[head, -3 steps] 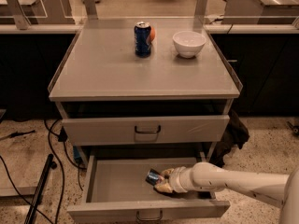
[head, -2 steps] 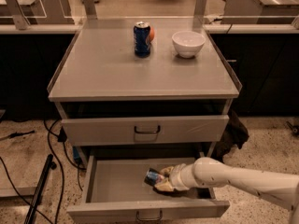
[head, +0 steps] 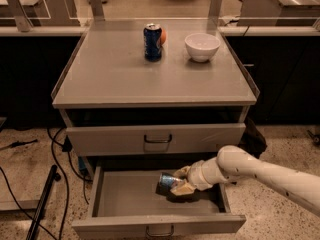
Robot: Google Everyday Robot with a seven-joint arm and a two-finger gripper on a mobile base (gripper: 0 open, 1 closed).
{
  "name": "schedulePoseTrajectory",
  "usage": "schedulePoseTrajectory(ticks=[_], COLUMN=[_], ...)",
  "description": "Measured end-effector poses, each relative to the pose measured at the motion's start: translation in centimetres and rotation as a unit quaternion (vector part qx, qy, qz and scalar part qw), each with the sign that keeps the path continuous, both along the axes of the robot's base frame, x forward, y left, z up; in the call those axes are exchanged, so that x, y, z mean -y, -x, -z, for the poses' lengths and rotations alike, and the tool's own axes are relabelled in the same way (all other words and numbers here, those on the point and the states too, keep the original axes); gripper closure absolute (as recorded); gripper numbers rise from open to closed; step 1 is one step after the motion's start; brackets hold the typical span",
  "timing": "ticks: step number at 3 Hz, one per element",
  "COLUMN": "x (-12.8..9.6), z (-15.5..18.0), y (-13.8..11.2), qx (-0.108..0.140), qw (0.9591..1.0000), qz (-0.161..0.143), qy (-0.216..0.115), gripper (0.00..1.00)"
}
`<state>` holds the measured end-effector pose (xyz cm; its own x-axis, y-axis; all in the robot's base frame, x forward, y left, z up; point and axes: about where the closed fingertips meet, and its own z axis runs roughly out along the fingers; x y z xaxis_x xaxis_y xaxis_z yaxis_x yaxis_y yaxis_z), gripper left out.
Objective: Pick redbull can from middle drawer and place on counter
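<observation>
The middle drawer [head: 125, 200] stands pulled open below the shut drawer front. The redbull can [head: 167, 180] is held on its side inside it, right of centre, its round end facing left. My gripper [head: 180, 179] reaches in from the right on a white arm, with its pale fingers [head: 182, 187] around the can's right part. The can is held up above the drawer floor. The grey counter [head: 115, 74] above is the cabinet's top.
A wider dark-blue soda can [head: 152, 42] with an orange thing behind it and a white bowl [head: 202, 46] stand at the back of the counter. The upper drawer front [head: 156, 139] is shut. Cables and a dark pole [head: 42, 204] lie on the floor at the left.
The arm has moved up; the can stays in the same place between the fingers.
</observation>
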<state>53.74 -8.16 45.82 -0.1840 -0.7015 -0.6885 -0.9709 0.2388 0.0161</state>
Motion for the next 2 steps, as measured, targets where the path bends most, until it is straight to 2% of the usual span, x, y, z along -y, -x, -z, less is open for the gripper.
schedulePoseTrajectory(ticks=[1, 2], x=[0.8, 0.5], z=[-6.4, -5.6], y=[1.3, 2.3], qx=[-0.013, -0.028], qw=[0.998, 0.9971], qz=[-0.06, -0.07], qy=[-0.01, -0.011], gripper=[1.0, 1.0])
